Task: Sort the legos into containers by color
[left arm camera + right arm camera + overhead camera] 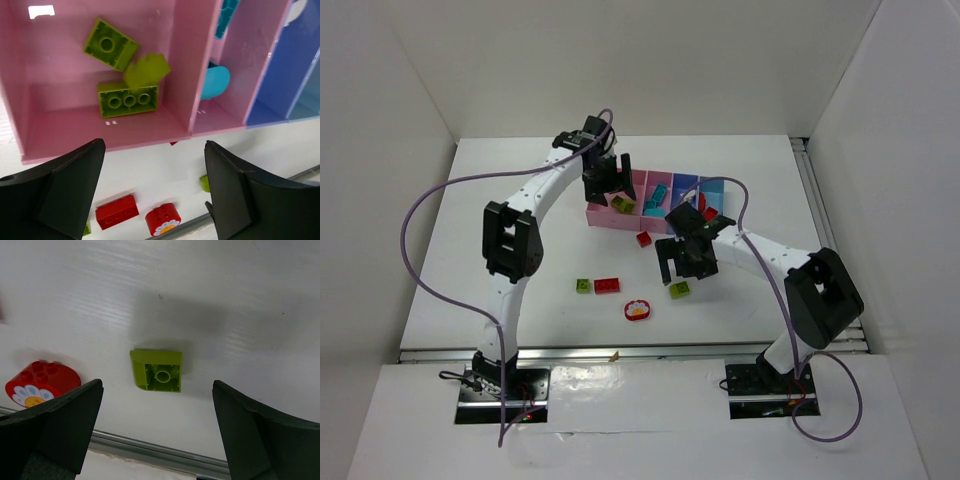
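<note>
The containers [610, 218] are a joined row of two pink and two blue bins at the back centre. My left gripper [609, 188] hangs open and empty over the wide pink bin [60, 125], which holds three lime green legos [128, 99]. The narrow pink bin holds cyan pieces [216, 82]. My right gripper [685, 268] is open and empty above a lime green brick [156, 371], which lies upside down on the table. That brick also shows in the top view [679, 290]. In the right wrist view it lies centred between my right gripper's open fingers.
A red brick [607, 286], a green brick [583, 286] and the round red-rimmed piece [637, 311] lie on the table in front of the bins. A small red brick [644, 238] lies against the bins' front wall. The table's metal front rail [150, 450] runs close below the green brick.
</note>
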You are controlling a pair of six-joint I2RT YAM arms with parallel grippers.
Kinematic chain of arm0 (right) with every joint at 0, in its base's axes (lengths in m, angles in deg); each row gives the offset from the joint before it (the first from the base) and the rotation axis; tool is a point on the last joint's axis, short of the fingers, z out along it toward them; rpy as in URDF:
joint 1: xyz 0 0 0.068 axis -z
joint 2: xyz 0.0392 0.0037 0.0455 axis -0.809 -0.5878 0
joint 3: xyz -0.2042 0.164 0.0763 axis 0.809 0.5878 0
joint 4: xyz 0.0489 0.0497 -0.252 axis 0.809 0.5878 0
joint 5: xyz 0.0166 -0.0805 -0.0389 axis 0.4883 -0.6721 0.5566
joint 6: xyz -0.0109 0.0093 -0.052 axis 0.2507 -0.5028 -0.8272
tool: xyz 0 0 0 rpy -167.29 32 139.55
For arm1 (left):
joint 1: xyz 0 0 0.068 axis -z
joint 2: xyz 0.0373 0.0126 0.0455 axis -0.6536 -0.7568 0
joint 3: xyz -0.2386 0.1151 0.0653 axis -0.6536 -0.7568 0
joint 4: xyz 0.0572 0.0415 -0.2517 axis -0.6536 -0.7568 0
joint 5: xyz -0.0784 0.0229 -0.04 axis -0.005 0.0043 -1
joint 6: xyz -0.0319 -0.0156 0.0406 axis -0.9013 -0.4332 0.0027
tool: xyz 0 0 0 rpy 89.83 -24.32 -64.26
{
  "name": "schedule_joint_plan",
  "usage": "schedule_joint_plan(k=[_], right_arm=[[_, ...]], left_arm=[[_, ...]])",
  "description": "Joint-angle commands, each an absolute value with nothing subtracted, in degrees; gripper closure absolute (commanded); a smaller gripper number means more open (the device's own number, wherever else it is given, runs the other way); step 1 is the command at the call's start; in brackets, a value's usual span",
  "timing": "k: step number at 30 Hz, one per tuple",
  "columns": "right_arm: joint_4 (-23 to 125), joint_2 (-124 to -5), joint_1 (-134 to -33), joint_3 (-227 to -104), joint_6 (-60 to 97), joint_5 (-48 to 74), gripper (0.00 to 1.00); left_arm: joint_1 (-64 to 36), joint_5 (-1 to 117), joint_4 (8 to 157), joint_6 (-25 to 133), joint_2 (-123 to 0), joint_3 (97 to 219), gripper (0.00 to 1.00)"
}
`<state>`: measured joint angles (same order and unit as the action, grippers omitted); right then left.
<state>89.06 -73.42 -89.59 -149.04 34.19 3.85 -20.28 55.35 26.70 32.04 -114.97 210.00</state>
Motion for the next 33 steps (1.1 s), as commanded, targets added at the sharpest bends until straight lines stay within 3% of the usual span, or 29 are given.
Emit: schedule_joint_plan(k=[1,7,13,14,15,18,23,27,33], right_arm=[[86.6,-74.7,-89.3,-147.8,34.2,5.0,0.03],[85.3,-77.6,-89.3,-147.2,32.3,5.5,0.11],[84.1,-79.3,-89.3,-146.6,31.6,5.0,0.24],[84.1,-80.0,-89.3,-146.6,31.6,5.0,0.29],[84.1,-80.0,-89.9,-146.6,31.6,5.0,0.39],[85.9,-80.0,-89.9,-149.1,31.6,3.0,0.54],[91.0,-79.3,-90.4,-158.5,30.9,-1.3,0.55],[92.7,-82.3,-90.4,-173.0,28.8,-2.5,0.55],[90.7,-94.9,-90.4,-193.1,25.3,-3.6,0.55]], left_arm=[[-20.2,54.6,27.5,31.5,-111.5,211.4,0.08],[-20.2,55.8,27.0,32.8,-105.7,209.5,0.08],[-20.2,59.2,25.2,34.0,-94.4,197.0,0.08],[-20.2,60.2,25.2,34.0,-93.0,193.3,0.1],[-20.2,60.8,24.6,34.0,-91.7,191.5,0.1],[-20.2,61.4,24.0,34.0,-86.6,183.8,0.1],[-20.7,61.3,24.6,34.0,-80.5,169.2,0.11],[-20.7,60.8,26.4,33.4,-77.0,162.1,0.11],[-20.7,59.4,29.1,31.8,-75.1,153.0,0.08]])
